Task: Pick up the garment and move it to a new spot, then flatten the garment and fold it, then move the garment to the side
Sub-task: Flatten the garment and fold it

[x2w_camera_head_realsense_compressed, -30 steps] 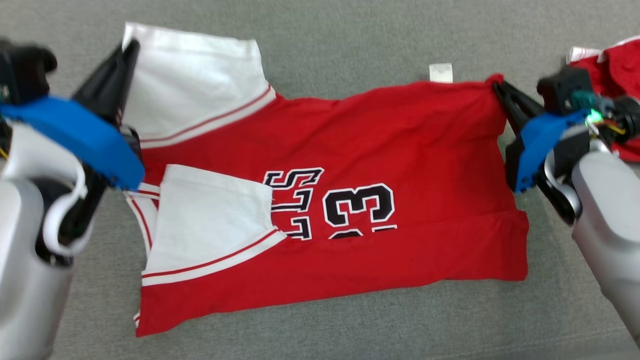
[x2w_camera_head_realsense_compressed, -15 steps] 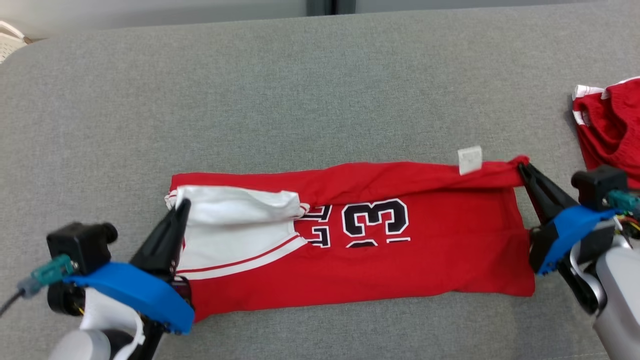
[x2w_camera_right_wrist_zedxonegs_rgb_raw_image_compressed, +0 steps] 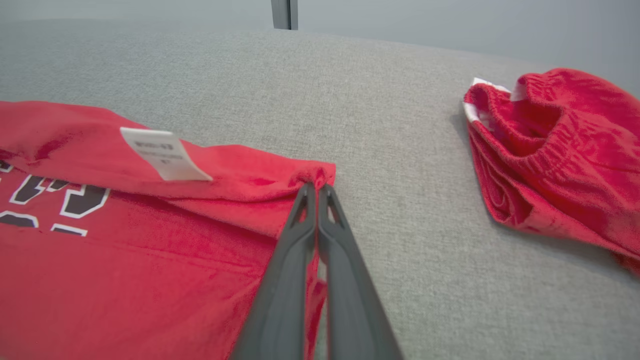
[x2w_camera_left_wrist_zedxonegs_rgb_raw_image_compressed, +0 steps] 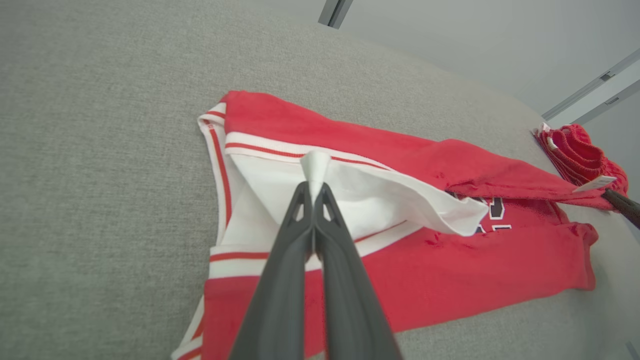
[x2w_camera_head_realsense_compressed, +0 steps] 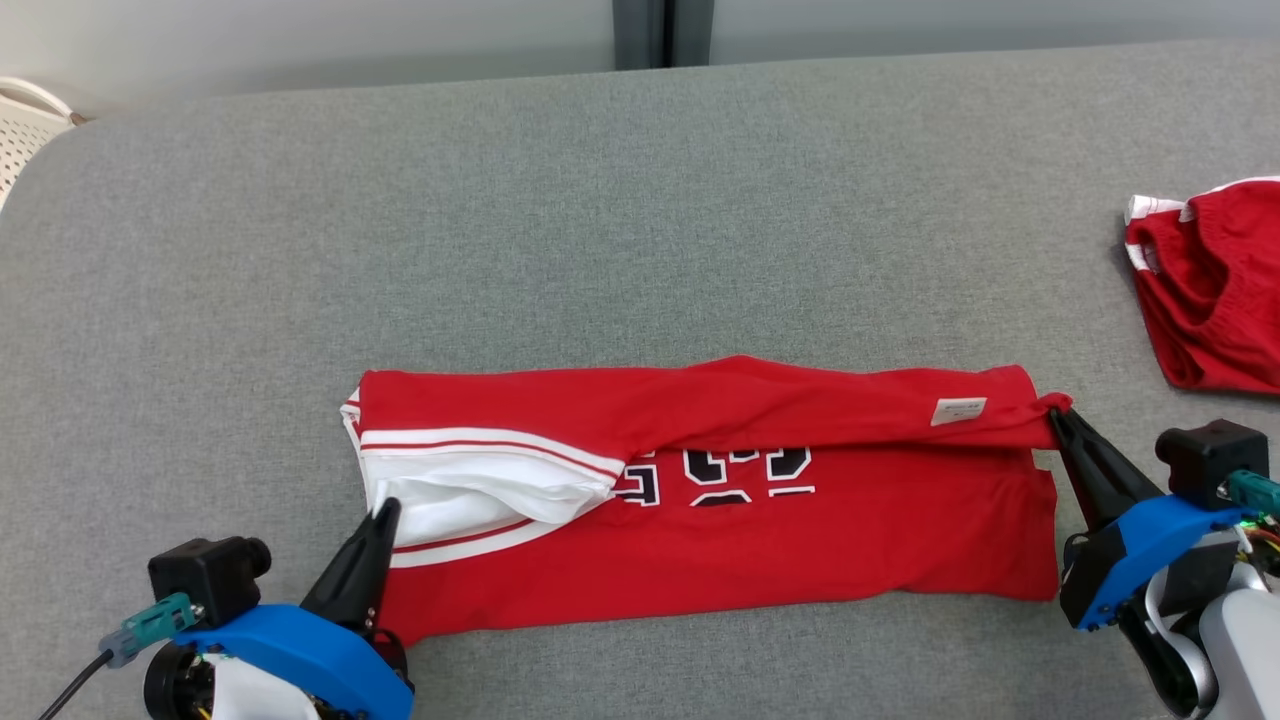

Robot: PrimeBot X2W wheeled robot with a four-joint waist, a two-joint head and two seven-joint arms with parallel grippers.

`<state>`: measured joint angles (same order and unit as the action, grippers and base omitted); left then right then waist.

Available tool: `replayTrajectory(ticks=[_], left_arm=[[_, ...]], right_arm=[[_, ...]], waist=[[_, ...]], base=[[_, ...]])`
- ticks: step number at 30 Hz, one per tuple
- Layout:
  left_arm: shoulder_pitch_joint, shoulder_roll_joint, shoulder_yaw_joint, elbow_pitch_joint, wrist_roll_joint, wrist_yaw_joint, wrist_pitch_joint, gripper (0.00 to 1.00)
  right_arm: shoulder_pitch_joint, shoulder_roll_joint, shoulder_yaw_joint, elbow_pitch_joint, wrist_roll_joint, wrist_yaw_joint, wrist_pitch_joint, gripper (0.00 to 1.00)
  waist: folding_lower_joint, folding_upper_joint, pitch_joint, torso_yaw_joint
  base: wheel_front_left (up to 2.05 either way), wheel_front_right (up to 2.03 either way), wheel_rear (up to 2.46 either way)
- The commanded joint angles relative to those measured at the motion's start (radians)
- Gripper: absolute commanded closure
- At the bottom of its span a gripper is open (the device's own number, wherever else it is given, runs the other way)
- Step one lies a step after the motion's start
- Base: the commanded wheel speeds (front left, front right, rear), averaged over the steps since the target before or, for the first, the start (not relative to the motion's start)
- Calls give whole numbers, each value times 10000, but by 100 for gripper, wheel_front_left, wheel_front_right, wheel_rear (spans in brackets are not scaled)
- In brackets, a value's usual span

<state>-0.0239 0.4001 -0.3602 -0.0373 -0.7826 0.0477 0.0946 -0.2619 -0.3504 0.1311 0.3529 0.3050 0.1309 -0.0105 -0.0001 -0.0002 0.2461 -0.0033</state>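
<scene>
Head view: jersey (x2w_camera_head_realsense_compressed: 800, 540) numerals (x2w_camera_head_realsense_compressed: 745, 475) half-covered (label (x2w_camera_head_realsense_compressed: 958, 411) illegible).

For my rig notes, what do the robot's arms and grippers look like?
The left gripper and right gripper each have two long dark tapering fingers, slotted near the tips, on a bright blue mount beside a black boxy camera. The left carries a teal plug on a dark cable; the right forearm is pale grey.

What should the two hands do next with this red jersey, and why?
Probably draw both pinched corners toward the near edge: left hand and right hand are shut on the jersey, whose folded-over flap covers only the far half.
</scene>
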Motion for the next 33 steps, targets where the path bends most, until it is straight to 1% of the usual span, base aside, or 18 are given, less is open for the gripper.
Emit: replayTrajectory(ticks=[1, 2, 3, 12, 16, 20, 23, 24, 28, 33], left_arm=[[51, -67, 117, 131, 45, 65, -211, 51], [99, -98, 147, 208, 56, 111, -311, 0], [167, -147, 206, 237, 17, 145, -437, 0], [778, -387, 820, -284, -11, 718, -1403, 0], [654, -356, 892, -243, 266, 954, -1663, 0], [328, -559, 989, -14, 369, 1101, -1997, 0], [84, -717, 983, 221, 459, 1183, -2201, 0], [84, -717, 983, 221, 459, 1183, -2201, 0], [-222, -814, 964, 574, 550, 1193, -2385, 0], [-397, -817, 1009, 931, 580, 1187, -2522, 0]], right_arm=[[263, 127, -190, -27, -56, -2, -64, 43], [365, 201, -293, -32, -97, -2, -106, 9], [438, 261, -436, -44, -135, -2, -160, 0], [1473, 764, -1659, -259, -304, 0, -396, 0], [1526, 892, -2019, -487, -414, 0, -49, 0], [1089, 1094, -2199, -474, -424, 0, 739, 0], [744, 1182, -2216, -190, -414, 1, 1313, 0], [744, 1182, -2216, -190, -414, 1, 1313, 0], [146, 1312, -2345, 448, -432, 0, 1724, 0], [-212, 1348, -2183, 1353, -588, 0, 2113, 0]], waist=[[1, 2, -78, -27], [1, 2, -128, -30], [1, 2, -178, -28], [1, 2, -786, 122], [1, 2, -922, 141], [1, 2, -972, 171], [1, 2, -935, 236], [1, 2, -935, 236], [1, 2, -849, 368], [1, 2, -778, 607]], base=[[0, 0, 0], [0, 0, 0], [0, 0, 0], [0, 0, 0], [0, 0, 0], [0, 0, 0], [0, 0, 0], [0, 0, 0], [0, 0, 0], [0, 0, 0]])
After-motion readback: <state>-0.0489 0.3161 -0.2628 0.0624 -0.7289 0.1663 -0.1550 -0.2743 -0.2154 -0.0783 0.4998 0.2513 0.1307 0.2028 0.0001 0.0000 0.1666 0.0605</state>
